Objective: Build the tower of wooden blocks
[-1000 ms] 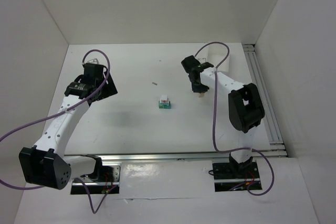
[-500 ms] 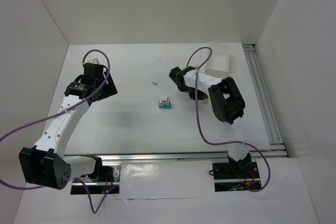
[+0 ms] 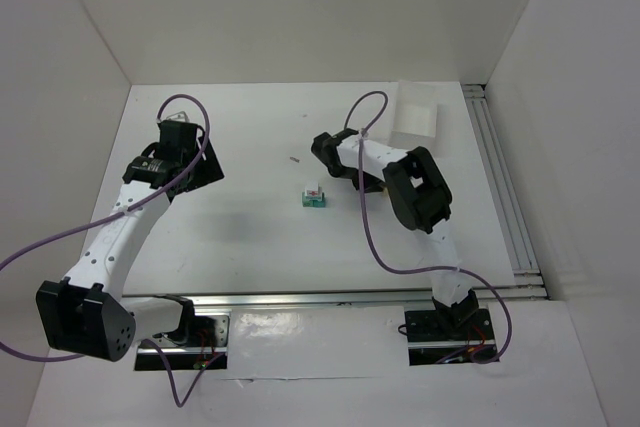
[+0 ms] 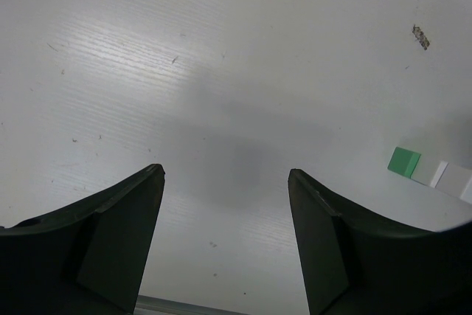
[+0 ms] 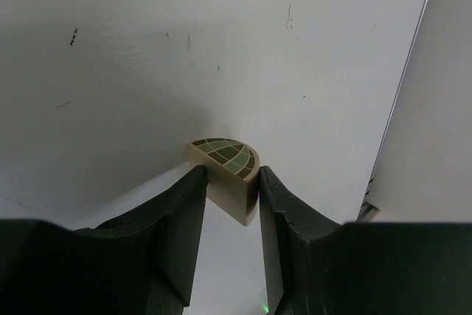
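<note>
The small wood block tower (image 3: 314,196) stands mid-table: a teal-green base with a pale piece on top. It also shows at the right edge of the left wrist view (image 4: 405,161) as a green cube beside a white piece. My right gripper (image 3: 328,154) is just above and to the right of the tower. It is shut on a tan half-round block (image 5: 225,156) with a green grid pattern on its flat face, held between the fingertips (image 5: 227,175) above the table. My left gripper (image 3: 188,160) hovers at the left, open and empty (image 4: 225,182).
A clear plastic tray (image 3: 415,113) lies at the back right, near the metal rail (image 3: 500,177) along the right wall. A small dark speck (image 3: 294,159) lies on the table left of my right gripper. White walls enclose the table.
My right arm has lowered its gripper a little and turned it, still beside the tower. The tray is now uncovered. The left arm has not moved.
</note>
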Controlling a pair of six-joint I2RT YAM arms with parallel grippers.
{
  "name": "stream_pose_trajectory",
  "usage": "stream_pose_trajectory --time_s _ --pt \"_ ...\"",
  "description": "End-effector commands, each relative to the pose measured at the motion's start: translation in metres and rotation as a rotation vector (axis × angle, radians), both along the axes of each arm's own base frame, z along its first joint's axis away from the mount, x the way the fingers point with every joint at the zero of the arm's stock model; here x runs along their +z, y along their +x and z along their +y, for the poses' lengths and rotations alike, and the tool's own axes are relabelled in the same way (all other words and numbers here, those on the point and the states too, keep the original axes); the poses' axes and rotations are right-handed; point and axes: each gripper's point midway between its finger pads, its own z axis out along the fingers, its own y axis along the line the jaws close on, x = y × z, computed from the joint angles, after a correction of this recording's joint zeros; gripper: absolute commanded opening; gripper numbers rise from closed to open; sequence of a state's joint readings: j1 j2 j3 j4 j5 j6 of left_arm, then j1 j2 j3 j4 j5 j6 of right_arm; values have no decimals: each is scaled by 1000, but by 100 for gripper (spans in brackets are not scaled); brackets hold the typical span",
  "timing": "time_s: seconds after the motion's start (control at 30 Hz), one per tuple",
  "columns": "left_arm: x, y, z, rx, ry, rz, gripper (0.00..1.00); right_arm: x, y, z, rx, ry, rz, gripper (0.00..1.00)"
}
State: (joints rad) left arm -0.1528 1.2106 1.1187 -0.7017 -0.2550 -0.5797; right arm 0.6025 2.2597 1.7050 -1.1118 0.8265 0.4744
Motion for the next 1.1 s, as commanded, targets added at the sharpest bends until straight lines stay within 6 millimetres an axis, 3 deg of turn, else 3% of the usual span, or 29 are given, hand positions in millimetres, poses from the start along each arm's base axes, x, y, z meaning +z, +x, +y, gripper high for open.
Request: stream_pose_trajectory --time_s 0.0,0.2,0.33,0.5,0.67,0.87,1.07 --pt "9 8 1 4 -5 -37 81 -13 3 16 -16 66 3 41" --pt "9 5 1 4 -5 -37 81 -13 5 22 -7 72 -4 40" --pt "5 4 3 10 3 -29 81 -8 5 15 -18 26 -15 21" --pt "5 4 3 10 3 -29 81 3 2 5 -29 -26 -43 19" --pt "6 6 1 4 -5 -37 81 14 -8 -21 -60 -124 -45 16" --pt "5 8 -1 -2 -12 -36 81 12 -26 -58 -109 -216 -5 16" --pt "-2 7 -1 -2 -9 -18 81 6 -24 -52 -114 -174 -5 20"
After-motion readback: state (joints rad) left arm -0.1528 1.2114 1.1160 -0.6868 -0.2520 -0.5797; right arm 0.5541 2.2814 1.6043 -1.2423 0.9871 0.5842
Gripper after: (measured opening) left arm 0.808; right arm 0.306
